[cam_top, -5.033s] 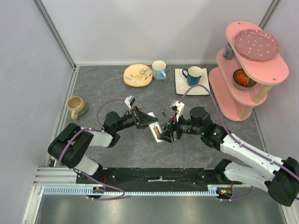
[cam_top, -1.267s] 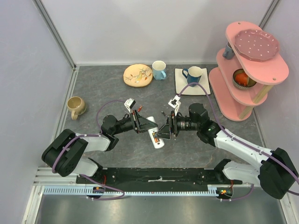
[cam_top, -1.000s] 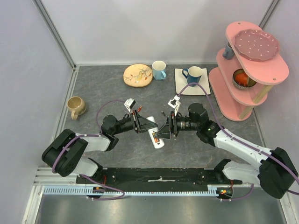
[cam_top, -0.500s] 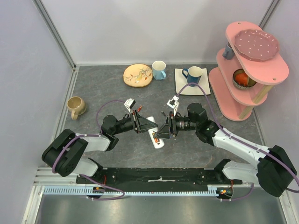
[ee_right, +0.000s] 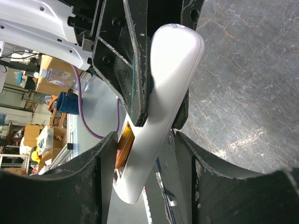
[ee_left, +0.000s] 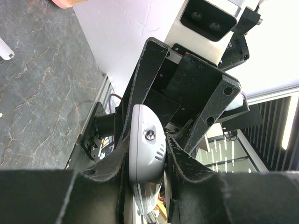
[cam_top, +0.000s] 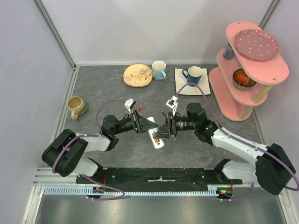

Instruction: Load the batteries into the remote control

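The white remote control (cam_top: 157, 138) is held off the table between both arms. My left gripper (cam_top: 148, 125) is shut on it; in the left wrist view the remote's rounded end (ee_left: 145, 144) is pinched between my fingers (ee_left: 180, 161). In the right wrist view the remote (ee_right: 170, 79) runs diagonally, with an orange battery (ee_right: 125, 143) lying in its open compartment. My right gripper (ee_right: 145, 147) is open and straddles the remote's lower end, its left finger (ee_right: 96, 186) close beside the battery. It also shows in the top view (cam_top: 162, 132). Another, red battery lies on the table behind the grippers.
A beige mug (cam_top: 74, 106) stands at the left. At the back are a patterned plate (cam_top: 138, 74), a light blue mug (cam_top: 159, 70) and a dark blue mug (cam_top: 192, 73) on a white square plate (cam_top: 202, 87). A pink tiered shelf (cam_top: 247, 70) stands at the right.
Since five seconds ago both grippers and the remote have moved only slightly. Over the last second the right wrist edged a little to the left; the left arm is still.
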Motion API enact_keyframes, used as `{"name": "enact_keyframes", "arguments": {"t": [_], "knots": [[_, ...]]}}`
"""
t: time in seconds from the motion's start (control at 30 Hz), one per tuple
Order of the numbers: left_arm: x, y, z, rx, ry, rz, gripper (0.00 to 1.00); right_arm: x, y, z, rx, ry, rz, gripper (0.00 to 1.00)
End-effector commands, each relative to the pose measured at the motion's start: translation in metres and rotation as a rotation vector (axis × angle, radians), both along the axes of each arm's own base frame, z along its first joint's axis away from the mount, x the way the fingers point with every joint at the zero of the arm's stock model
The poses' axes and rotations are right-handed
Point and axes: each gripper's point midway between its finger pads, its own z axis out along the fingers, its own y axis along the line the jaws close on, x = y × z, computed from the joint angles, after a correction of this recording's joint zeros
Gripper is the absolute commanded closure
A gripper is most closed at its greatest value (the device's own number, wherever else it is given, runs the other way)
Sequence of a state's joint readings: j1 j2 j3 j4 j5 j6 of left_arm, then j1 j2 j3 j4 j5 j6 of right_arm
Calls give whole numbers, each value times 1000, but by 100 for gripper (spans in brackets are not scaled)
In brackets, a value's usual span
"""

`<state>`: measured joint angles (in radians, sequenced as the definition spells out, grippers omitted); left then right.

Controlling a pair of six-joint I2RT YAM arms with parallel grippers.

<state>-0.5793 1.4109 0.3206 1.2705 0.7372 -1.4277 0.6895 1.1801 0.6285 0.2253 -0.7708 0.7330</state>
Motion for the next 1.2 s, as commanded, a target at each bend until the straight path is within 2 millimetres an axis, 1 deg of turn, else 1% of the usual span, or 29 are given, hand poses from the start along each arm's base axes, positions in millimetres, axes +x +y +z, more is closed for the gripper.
{"name": "enact_keyframes", "arguments": {"t": [0.0,0.17,0.6,0.83,1.0,1.07,1.1,1.17], "knots": [[-27,14,87,-253,-399,-21,98,7,1,-5,-14,-3,-18,42],[-27,14,87,-255,-400,-20,98,8,1,-5,-16,0,-21,46],[-27,15,88,-257,-401,-17,98,15,-2,-12,-62,0,-63,60],[-27,15,88,-258,-402,-17,98,18,-3,-15,-90,0,-83,64],[-26,14,87,-257,-396,-13,98,20,-3,-17,-104,1,-91,64],[-26,14,87,-257,-398,-12,98,20,-2,-16,-103,0,-91,61],[-25,14,86,-255,-397,-12,98,19,-2,-15,-101,-2,-91,58],[-24,13,85,-253,-392,-9,98,19,-2,-14,-100,2,-93,57]]}}
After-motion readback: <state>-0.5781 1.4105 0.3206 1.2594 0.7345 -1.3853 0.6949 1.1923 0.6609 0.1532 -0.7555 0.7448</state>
